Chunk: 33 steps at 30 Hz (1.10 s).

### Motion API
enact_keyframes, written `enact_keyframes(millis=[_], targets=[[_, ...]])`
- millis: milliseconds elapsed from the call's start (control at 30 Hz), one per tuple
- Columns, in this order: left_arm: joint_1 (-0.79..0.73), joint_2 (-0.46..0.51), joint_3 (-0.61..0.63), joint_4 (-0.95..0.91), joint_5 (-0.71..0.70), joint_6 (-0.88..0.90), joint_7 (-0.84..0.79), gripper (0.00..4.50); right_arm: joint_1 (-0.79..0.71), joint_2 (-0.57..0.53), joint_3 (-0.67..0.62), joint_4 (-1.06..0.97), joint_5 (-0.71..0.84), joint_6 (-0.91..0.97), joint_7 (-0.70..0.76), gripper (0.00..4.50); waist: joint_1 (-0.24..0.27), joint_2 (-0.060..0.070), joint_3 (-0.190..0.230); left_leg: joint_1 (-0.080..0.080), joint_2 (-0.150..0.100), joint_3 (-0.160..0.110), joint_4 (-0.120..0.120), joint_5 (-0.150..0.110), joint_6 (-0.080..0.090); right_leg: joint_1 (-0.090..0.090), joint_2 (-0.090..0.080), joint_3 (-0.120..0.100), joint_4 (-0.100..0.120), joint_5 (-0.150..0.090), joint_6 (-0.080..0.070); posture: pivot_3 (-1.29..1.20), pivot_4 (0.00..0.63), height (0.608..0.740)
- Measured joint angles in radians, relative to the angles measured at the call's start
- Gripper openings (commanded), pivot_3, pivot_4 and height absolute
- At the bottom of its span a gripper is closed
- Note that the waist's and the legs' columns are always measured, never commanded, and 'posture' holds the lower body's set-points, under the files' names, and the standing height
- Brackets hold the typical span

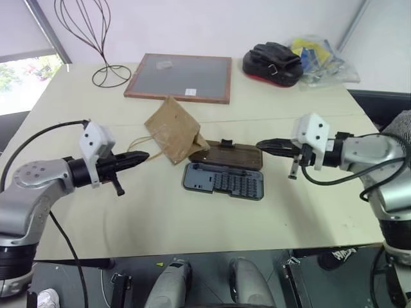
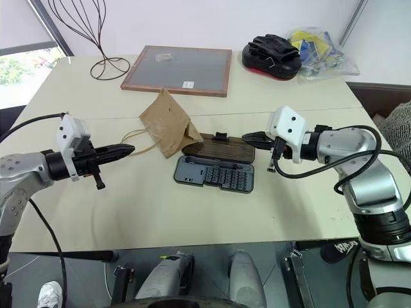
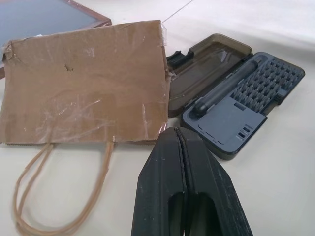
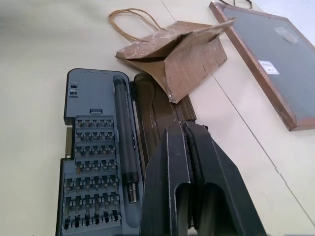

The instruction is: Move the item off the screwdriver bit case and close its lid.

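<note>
The paper bag (image 1: pixel 172 135) still overlaps a corner of the open lid (image 1: pixel 226 156), so neither step looks done: bag to clear, then the lid to fold over the grey tray of the case (image 1: pixel 223 181). Both lie mid-table (image 1: pixel 192 224). The 2 grippers, left (image 1: pixel 142 156) and right (image 1: pixel 262 147), are pressed together, empty (flanking the case). A framed board (image 1: pixel 180 77) lies near the far edge, below a white wall.

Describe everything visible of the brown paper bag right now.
The brown paper bag is crumpled kraft paper, patched with clear tape, with two thin twine loop handles trailing toward the left gripper. It stands tented rather than flat, one corner resting on the end of the open case's smoky lid; the rest sits on the table. Neither gripper touches it.
</note>
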Motion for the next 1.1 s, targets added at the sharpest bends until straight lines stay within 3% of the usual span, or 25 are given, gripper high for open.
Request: enact_keyframes(millis=[867,1000,1100], targets=[[0.005,-0.010,-0.020,-0.006,0.003,0.000,0.011,0.00,-0.013,0.043,0.031,0.020,-0.056,-0.025,-0.045,0.03,-0.001,0.000,0.000,0.000,0.000,0.000,0.000,0.000,0.000,0.000,0.000,0.000,0.000,0.000,0.000,0.00,0.150,0.734],[0.017,-0.021,-0.020,-0.017,0.003,0.000,0.028,0.00,-0.044,0.107,0.031,0.024,-0.053,0.002,-0.093,1.31,-0.003,0.000,0.000,0.000,0.000,0.000,0.000,0.000,0.000,0.000,0.000,0.000,0.000,0.000,0.000,0.00,0.150,0.734],[0.024,-0.053,-0.023,-0.024,0.005,-0.003,0.053,0.00,-0.066,0.207,0.049,0.031,-0.052,0.061,-0.172,2.92,-0.002,0.000,0.000,0.000,0.001,0.000,0.000,0.000,0.000,-0.001,0.001,0.000,0.001,0.000,0.000,0.00,0.150,0.734]])
